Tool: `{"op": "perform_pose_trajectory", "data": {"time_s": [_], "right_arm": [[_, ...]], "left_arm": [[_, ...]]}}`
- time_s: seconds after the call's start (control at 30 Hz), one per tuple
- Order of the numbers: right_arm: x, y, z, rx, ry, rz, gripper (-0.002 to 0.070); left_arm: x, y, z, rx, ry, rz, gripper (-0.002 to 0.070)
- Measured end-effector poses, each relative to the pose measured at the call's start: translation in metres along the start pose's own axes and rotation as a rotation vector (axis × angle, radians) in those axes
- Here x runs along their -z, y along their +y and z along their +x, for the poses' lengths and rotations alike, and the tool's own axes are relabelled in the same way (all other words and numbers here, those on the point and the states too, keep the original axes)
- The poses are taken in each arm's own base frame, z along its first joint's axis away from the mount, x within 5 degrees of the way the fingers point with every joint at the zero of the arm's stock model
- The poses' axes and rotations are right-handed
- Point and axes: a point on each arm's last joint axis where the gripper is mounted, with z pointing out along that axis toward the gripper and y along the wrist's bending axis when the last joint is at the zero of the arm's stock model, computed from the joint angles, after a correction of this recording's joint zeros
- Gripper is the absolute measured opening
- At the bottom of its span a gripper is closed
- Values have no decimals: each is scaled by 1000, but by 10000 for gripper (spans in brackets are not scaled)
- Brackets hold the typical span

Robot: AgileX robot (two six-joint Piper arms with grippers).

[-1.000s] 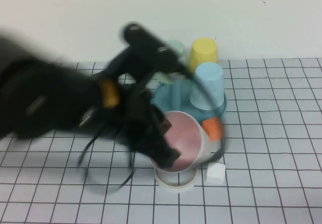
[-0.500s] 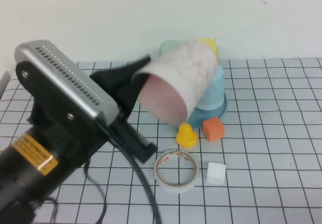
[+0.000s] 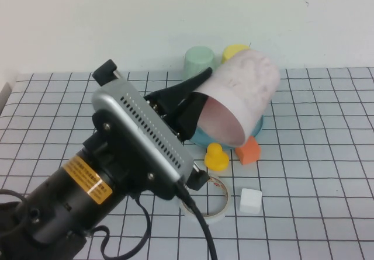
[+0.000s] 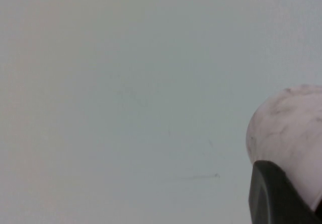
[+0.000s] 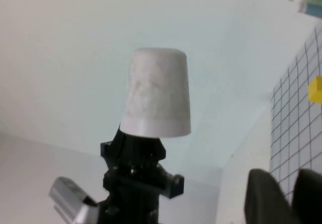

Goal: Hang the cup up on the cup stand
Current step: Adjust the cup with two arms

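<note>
Over gridded table (image 3: 327, 155) left gripper (image 3: 196, 101) holds cup (image 3: 245, 87); right gripper (image 5: 289, 194) apart.

Black arm (image 3: 64, 213), perforated silver housing (image 3: 143, 137), orange label (image 3: 87, 180).

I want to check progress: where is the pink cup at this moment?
In the high view the pink cup is in the air, held by the left gripper, mouth tilted down, above the blue cup stand.

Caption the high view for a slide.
Left gripper lifts the pink cup over the teal cup stand; right gripper unseen here.
</note>
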Motion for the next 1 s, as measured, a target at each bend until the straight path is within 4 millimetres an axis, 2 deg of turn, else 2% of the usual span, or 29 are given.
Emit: {"op": "perform_pose_trajectory", "data": {"time_s": [0.07,0.17,0.2,0.3,0.33,0.47,0.67,0.83,1.0], "right_arm": [[-4,11,-5,55,-1,8,181],[-19,29,-17,117,18,55,357],[-26,34,-21,119,32,70,423],[-51,46,-36,104,105,106,552],[-59,50,-39,105,144,108,570],[-96,66,-58,73,303,91,606],[-148,93,-81,112,438,24,610],[-178,110,-72,207,502,-24,611],[-199,114,-59,272,514,-21,611]], "left_arm": [[0,-1,-5,-21,-53,8,6],[1,0,-12,-31,-130,-2,6],[1,0,-13,-32,-145,-4,6],[2,1,-15,-28,-169,-16,6],[2,1,-15,-27,-171,-17,6],[2,1,-16,-23,-174,-20,6],[2,2,-16,-19,-174,-25,6],[1,5,-14,12,-156,-57,6],[1,9,-11,54,-129,-99,6]]}}
